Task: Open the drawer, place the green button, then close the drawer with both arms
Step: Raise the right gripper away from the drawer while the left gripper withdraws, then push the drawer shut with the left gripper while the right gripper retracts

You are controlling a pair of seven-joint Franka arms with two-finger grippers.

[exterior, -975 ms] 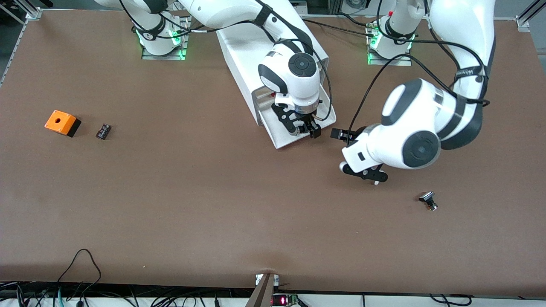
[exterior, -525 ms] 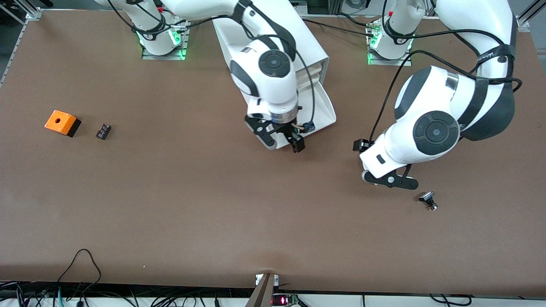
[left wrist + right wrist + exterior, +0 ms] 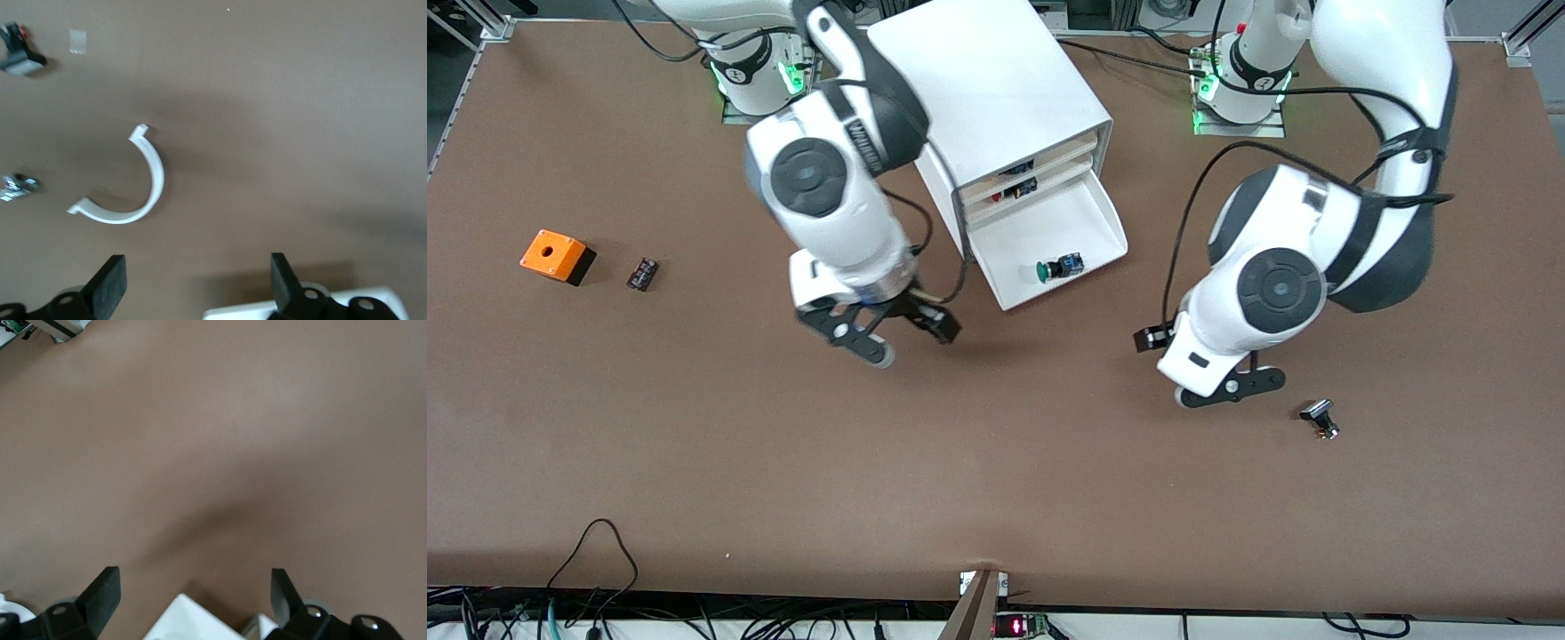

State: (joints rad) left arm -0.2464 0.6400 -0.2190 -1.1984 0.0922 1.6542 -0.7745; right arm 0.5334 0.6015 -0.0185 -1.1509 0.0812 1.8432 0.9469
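Observation:
The drawer (image 3: 1040,227) stands pulled out of the white cabinet (image 3: 996,80) as a shallow white tray. The button (image 3: 1058,268), with a green cap and a blue bit, lies on its side in that tray near its front lip. My right gripper (image 3: 911,342) hangs open and empty over bare table beside the drawer, toward the right arm's end; the right wrist view (image 3: 193,600) shows brown table and a white corner of the drawer between its fingers. My left gripper (image 3: 1202,369) is open and empty over the table toward the left arm's end, and its wrist view (image 3: 197,283) shows bare table between the fingers.
An orange box (image 3: 556,256) and a small black part (image 3: 642,273) lie toward the right arm's end. A silver-black knob (image 3: 1320,420) lies near my left gripper. A white curved strip (image 3: 133,193) lies on the table in the left wrist view.
My right gripper has come away from the drawer toward the right arm's end, leaving the button in the tray. The left arm has shifted slightly beside the drawer.

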